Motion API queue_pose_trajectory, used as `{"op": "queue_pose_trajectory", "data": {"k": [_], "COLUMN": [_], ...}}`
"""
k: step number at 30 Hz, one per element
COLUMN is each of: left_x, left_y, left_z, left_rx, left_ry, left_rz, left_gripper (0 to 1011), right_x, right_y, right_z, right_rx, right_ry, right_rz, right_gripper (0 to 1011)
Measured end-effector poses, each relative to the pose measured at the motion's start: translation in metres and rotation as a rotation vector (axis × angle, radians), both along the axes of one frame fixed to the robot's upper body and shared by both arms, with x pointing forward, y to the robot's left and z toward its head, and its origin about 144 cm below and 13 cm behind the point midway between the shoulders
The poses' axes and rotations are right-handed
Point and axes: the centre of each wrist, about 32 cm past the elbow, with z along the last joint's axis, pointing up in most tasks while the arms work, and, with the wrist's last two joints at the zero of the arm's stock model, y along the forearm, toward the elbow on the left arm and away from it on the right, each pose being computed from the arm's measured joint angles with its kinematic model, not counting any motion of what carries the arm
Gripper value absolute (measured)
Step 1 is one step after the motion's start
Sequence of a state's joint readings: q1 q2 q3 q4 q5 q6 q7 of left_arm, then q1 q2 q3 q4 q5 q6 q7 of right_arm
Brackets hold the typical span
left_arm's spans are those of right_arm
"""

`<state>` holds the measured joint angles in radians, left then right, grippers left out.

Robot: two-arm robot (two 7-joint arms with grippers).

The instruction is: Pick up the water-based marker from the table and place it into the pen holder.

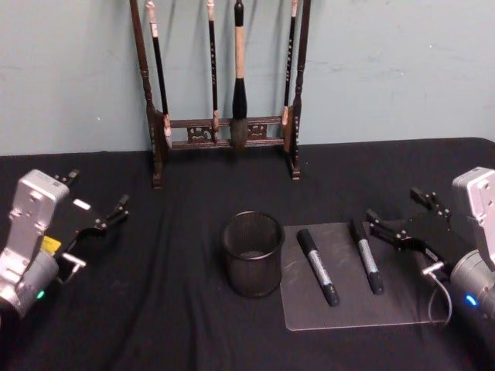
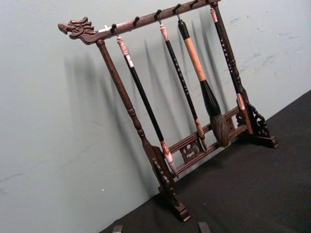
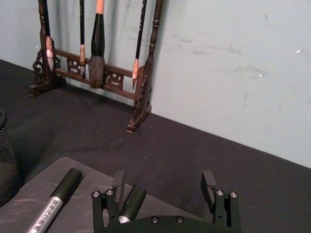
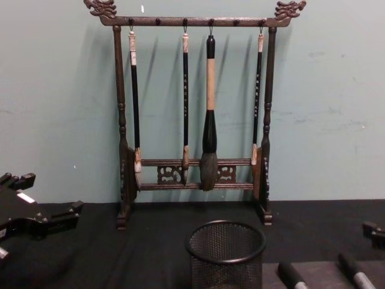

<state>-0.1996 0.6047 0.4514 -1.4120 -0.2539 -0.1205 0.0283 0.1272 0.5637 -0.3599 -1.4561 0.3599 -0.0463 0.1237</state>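
Two alike black markers with grey labels lie on a grey mat point(image 1: 363, 309) on the table point(image 1: 155, 309); which one is the water-based marker I cannot tell. One marker point(image 1: 318, 267) lies next to the pen holder point(image 1: 253, 253), a black mesh cup standing upright. The other marker point(image 1: 366, 256) lies further right. My right gripper point(image 1: 394, 207) hovers open just right of that marker; in the right wrist view the marker's cap point(image 3: 132, 203) shows below one finger of the right gripper point(image 3: 164, 187). My left gripper point(image 1: 97, 193) stands open at the far left, holding nothing.
A tall dark wooden brush rack point(image 1: 224, 131) hung with calligraphy brushes stands at the back against the pale wall, behind the pen holder. Bare black cloth lies between the left gripper and the cup.
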Motion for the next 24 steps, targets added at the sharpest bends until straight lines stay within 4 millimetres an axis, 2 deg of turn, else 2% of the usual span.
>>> {"op": "queue_pose_trajectory", "data": {"k": [24], "left_x": [0.0], "left_y": [0.0], "left_z": [0.0], "left_rx": [0.0], "left_ry": [0.0], "left_rz": [0.0], "left_gripper": [1009], "right_x": [0.0075], "right_y": [0.0062], "right_z": [-0.0098], "right_rx": [0.012], "right_ry": [0.164], "right_rz": [0.075], "right_gripper": [1002]}}
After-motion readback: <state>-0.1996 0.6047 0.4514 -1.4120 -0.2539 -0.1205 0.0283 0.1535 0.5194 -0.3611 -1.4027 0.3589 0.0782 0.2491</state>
